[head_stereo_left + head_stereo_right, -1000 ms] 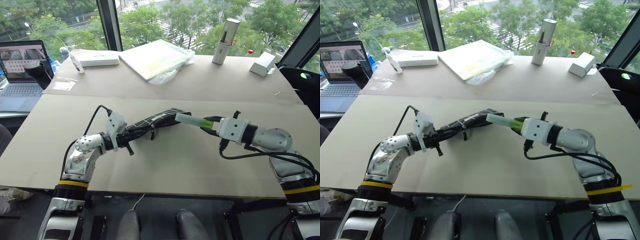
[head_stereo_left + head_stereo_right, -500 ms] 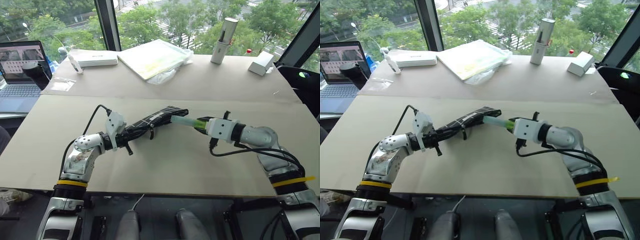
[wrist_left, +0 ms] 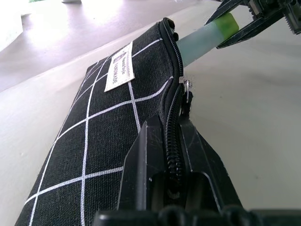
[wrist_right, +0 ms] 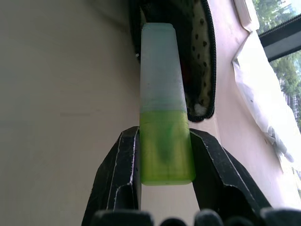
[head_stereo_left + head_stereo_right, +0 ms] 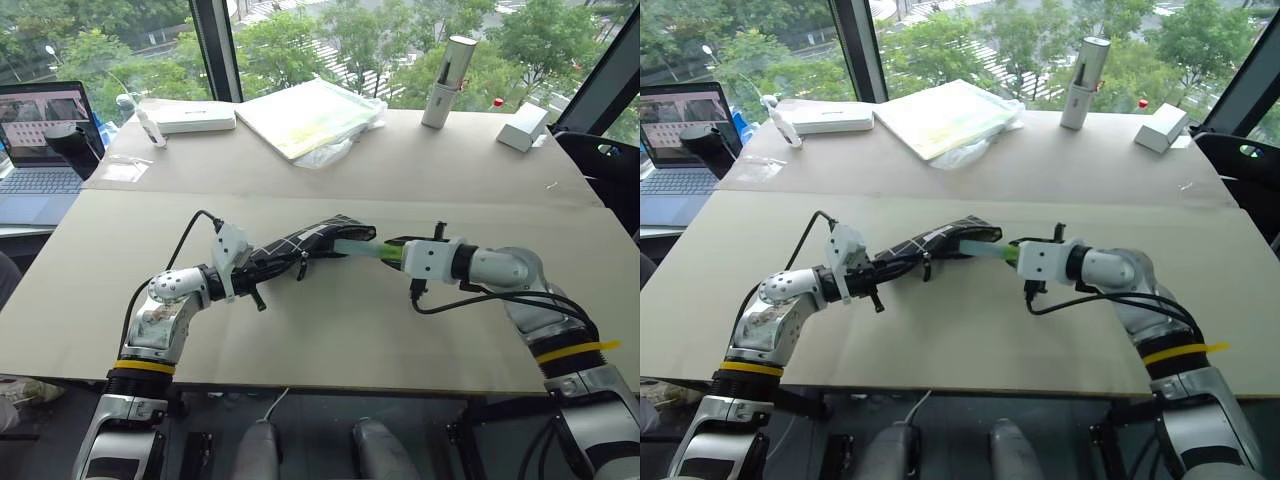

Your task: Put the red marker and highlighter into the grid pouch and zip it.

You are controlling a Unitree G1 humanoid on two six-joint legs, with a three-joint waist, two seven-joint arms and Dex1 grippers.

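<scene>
The table (image 5: 330, 330) carried the work; the grid pouch (image 5: 300, 243) served as my reference, since everything turned on its open mouth. The pouch lay near the table's middle, its closed end pinched in my left gripper (image 3: 175, 155), whose fingers were clenched tight on the zipper seam. I judged that hold was meant to steady the fabric and keep the far end raised and gaping toward my other arm.

My right gripper (image 4: 164, 155) stood just off the pouch's open end, grasping the highlighter (image 4: 162, 94) by its brighter green cap end, one finger on each side. The pale body pointed straight at the opening, its tip at the lip of the dotted lining and, from the left wrist view, just inside the zipper's edge. Gripping by the cap left the full body free to slide in.

The zipper slider (image 3: 186, 86) sat partway along the seam, so the mouth remained open and zipping was not yet done.

The red marker could not be made out with certainty; something reddish showed inside the pouch beside the highlighter, too obscured to confirm.
</scene>
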